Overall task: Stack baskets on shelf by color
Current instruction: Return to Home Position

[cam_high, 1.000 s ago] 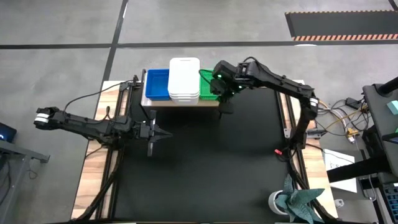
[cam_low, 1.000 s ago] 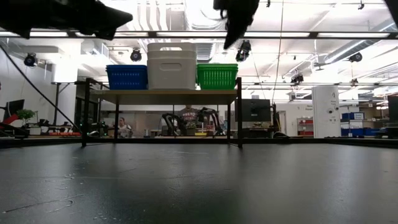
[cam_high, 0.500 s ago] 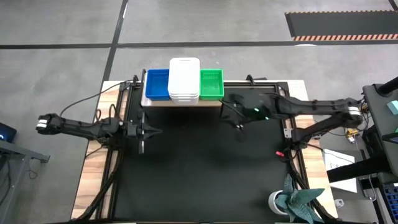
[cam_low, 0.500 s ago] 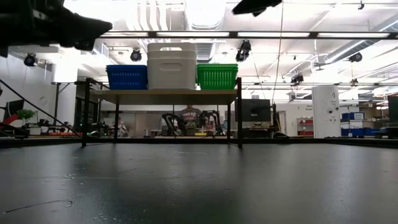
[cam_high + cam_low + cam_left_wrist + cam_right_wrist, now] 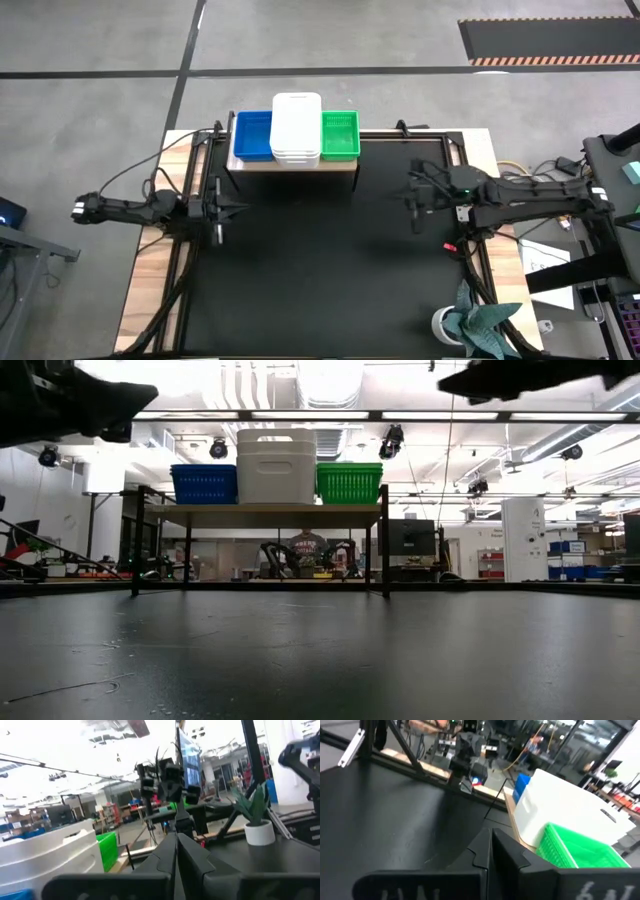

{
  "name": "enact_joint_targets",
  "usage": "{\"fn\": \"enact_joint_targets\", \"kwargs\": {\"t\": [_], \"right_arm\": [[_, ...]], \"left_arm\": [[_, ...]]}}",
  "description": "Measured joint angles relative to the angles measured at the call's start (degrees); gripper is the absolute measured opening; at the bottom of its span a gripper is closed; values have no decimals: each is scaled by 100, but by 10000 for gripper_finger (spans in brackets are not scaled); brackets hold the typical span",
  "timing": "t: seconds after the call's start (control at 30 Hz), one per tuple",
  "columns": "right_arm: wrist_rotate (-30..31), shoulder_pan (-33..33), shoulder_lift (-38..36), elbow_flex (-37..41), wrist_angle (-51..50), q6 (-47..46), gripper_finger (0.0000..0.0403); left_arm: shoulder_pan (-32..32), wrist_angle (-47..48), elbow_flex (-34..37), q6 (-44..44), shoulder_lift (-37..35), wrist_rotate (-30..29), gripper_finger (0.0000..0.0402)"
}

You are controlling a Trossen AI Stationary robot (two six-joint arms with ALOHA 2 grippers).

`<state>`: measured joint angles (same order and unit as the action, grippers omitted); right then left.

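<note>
On the shelf (image 5: 290, 165) at the table's (image 5: 320, 280) far edge, three stacks stand side by side: blue baskets (image 5: 252, 136), white baskets (image 5: 296, 128) in the middle and tallest, green baskets (image 5: 340, 135). The top ones look empty, though the white is hard to read. The left gripper (image 5: 222, 210) and right gripper (image 5: 415, 203) hover well away from the shelf, fingers pressed together, holding nothing.

two slender black arms (image 5: 150, 208), thin black cables (image 5: 130, 170)
</note>
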<state>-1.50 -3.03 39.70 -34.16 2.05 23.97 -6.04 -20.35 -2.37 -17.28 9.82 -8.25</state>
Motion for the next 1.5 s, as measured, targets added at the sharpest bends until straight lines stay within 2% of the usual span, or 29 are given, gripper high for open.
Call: {"fn": "enact_joint_targets", "kwargs": {"t": [0.2, 0.47, 0.7, 0.9, 1.07, 1.33, 1.5], "right_arm": [[-60, 0, -1226, 722, 25, 8, 11], [-109, 0, -2754, 1620, 108, -140, 11], [-190, 4, -3941, 2439, 939, 60, 11], [-459, 2, -3809, 3322, 2235, -47, 11], [-572, 2, -3596, 3343, 2111, -211, 11], [-496, 0, -3368, 3344, 1921, -3148, 11], [-494, 0, -3314, 3344, 1898, -3734, 11]], "left_arm": [[0, 388, 94, 31, -380, -19, 0], [2, 545, 94, -220, -537, -173, 0], [2, 594, 94, -109, -537, -433, 0], [0, 498, 94, -114, -581, -432, 0], [3, 430, 92, -131, -676, -431, 0], [4, 439, 92, -133, -584, -428, 0], [4, 442, 92, -133, -532, -428, 0]]}}
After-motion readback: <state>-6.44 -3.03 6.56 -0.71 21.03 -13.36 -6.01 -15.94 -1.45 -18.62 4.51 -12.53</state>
